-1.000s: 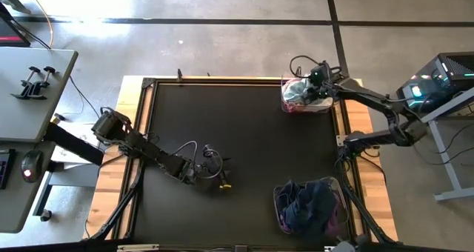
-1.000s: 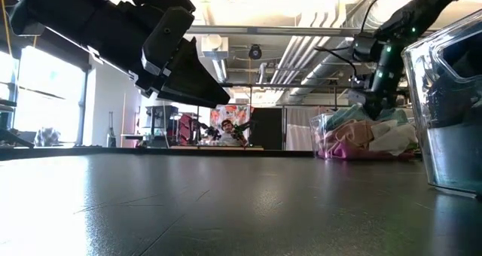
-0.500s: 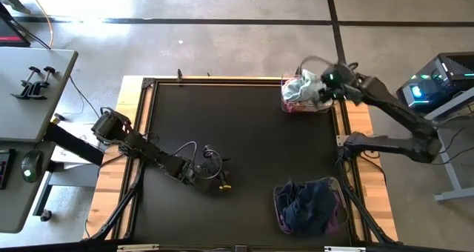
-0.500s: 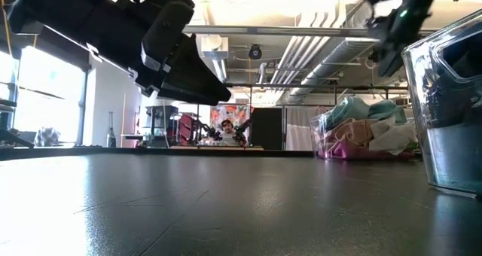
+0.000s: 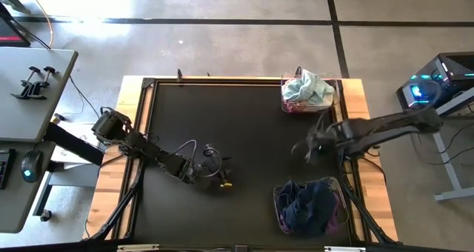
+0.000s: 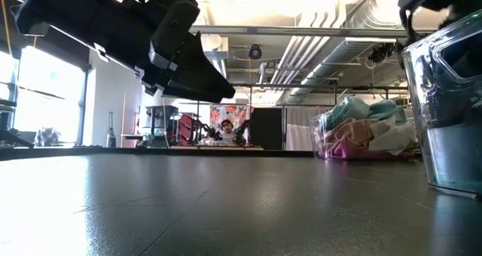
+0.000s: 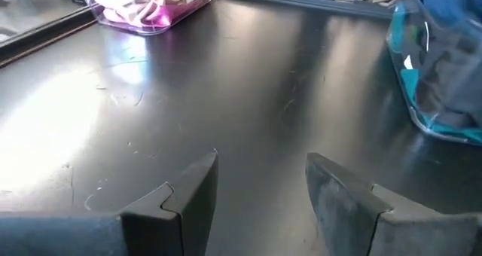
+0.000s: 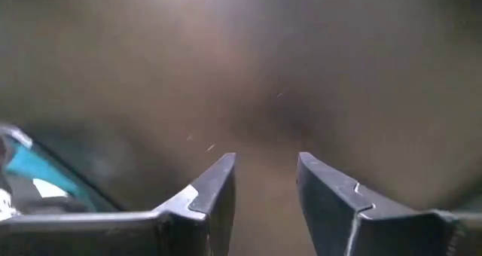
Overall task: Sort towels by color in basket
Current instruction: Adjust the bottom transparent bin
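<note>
From above, the left gripper (image 5: 222, 179) rests low over the dark counter (image 5: 244, 133) at lower centre-left. The right gripper (image 5: 311, 144) hangs blurred at centre-right, between two baskets: the far basket (image 5: 307, 95) at upper right holds pale towels (image 5: 311, 85) (mint, white, pink), and the near basket (image 5: 309, 206) at lower right holds dark towels (image 5: 307, 201).

At counter level, the pale towels (image 6: 365, 132) pile in the far basket (image 6: 331, 139) at right of centre, with the near basket (image 6: 444, 113) at the right edge.

The left wrist view shows its fingers (image 7: 192, 196) apart and empty over bare counter.

The right wrist view shows its fingers (image 8: 215, 196) parted, holding nothing.
</note>
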Robot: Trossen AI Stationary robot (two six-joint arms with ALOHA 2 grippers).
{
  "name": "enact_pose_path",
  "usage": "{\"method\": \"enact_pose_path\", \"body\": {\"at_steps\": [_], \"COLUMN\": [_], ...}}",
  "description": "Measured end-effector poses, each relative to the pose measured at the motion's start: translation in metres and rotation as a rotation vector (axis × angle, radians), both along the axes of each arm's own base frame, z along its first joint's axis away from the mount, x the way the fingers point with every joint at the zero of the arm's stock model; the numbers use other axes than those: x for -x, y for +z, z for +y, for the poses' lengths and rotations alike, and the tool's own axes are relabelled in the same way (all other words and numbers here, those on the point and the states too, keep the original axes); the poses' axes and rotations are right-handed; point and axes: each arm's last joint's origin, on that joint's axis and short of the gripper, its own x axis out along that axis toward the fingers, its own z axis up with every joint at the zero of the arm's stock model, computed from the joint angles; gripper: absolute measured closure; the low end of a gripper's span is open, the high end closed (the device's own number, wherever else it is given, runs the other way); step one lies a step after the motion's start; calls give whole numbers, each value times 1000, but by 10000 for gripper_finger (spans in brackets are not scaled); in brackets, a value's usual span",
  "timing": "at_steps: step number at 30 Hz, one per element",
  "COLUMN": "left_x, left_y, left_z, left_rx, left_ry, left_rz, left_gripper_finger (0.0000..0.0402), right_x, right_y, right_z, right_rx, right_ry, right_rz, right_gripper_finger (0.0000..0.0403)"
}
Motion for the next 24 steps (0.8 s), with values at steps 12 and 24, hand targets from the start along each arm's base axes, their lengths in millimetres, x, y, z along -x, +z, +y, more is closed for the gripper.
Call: {"method": "enact_pose_path", "body": {"at_steps": [12, 24], "left_x": [-3, -6], "left_y": [8, 21], "left_z": [-17, -36], "left_rx": [-34, -93], "left_ry": [-338, -416], "left_rz": [-8, -5], "left_gripper_finger": [214, 214], "right_x": [-8, 17], "right_y": [-23, -11], "right_z": [69, 111], "right_rx": [-140, -276], "right_ry": [83, 97], "right_rz": [126, 235], "right_gripper_finger": [270, 270]}}
